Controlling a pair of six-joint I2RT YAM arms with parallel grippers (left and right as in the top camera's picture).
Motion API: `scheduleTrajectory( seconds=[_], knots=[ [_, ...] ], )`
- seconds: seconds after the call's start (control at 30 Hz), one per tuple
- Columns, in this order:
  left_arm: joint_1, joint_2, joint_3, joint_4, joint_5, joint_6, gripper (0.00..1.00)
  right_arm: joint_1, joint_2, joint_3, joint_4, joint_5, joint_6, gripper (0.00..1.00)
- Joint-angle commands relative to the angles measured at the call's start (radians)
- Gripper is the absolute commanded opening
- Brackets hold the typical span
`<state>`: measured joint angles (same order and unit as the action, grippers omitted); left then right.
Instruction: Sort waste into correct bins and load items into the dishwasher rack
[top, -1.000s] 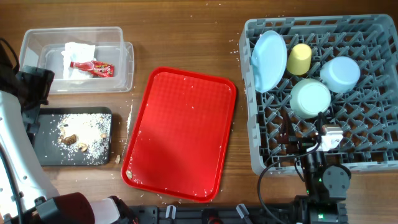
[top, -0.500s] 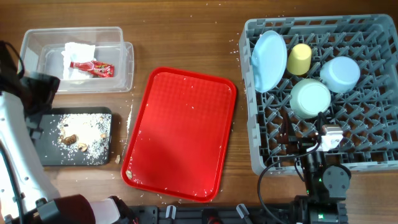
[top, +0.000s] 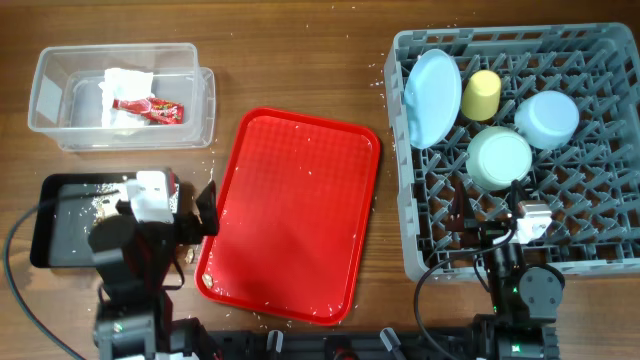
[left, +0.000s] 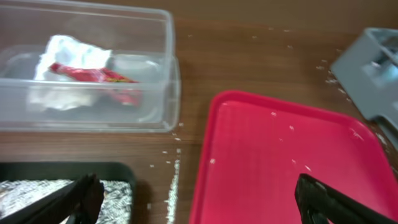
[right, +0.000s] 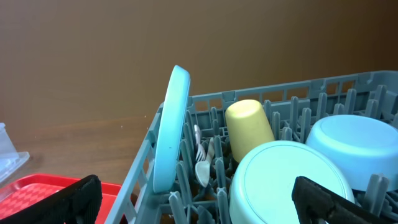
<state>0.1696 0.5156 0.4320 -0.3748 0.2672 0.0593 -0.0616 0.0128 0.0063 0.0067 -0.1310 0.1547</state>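
While left gripper (left: 200, 200) gapes, clear tub (left: 152, 109) ahead — black tray (left: 68, 168) just beside.

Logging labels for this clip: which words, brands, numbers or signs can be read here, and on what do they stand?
None can be read.
The small red wrapper in the clear tub carries printing, but it is too small and blurred to make out in any view.

No legible text anywhere; print on the red wrapper (left: 93, 74) too blurred.
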Motion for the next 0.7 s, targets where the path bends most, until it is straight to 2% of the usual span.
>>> scheduleTrajectory(
  seconds=[0.0,0.17,0.3,0.43,0.57,0.67],
  knots=[
    [-0.026,-0.159,-0.146,0.150,0.046,-0.092,1.00,-0.004,-0.008,-0.001,0.003,-0.008,-0.014,1.00],
    [-0.029,-0.246,-0.273,0.289,-0.036,-0.303,1.00,-0.004,-0.008,-0.001,0.003,-0.008,-0.014,1.00],
    [-0.037,-0.324,-0.347,0.378,-0.054,-0.324,1.00,-0.004,-0.008,-0.001,0.003,-0.008,-0.014,1.00],
    [-0.123,-0.423,-0.383,0.380,-0.173,-0.334,1.00,-0.004,-0.008,-0.001,0.003,-0.008,-0.014,1.00],
    [-0.174,-0.515,-0.420,0.385,-0.218,-0.338,1.00,-0.004,-0.008,-0.001,0.003,-0.008,-0.014,1.00],
    [-0.180,-0.513,-0.426,0.415,-0.244,-0.365,1.00,-0.004,-0.008,-0.001,0.003,-0.008,-0.014,1.00]
  ],
)
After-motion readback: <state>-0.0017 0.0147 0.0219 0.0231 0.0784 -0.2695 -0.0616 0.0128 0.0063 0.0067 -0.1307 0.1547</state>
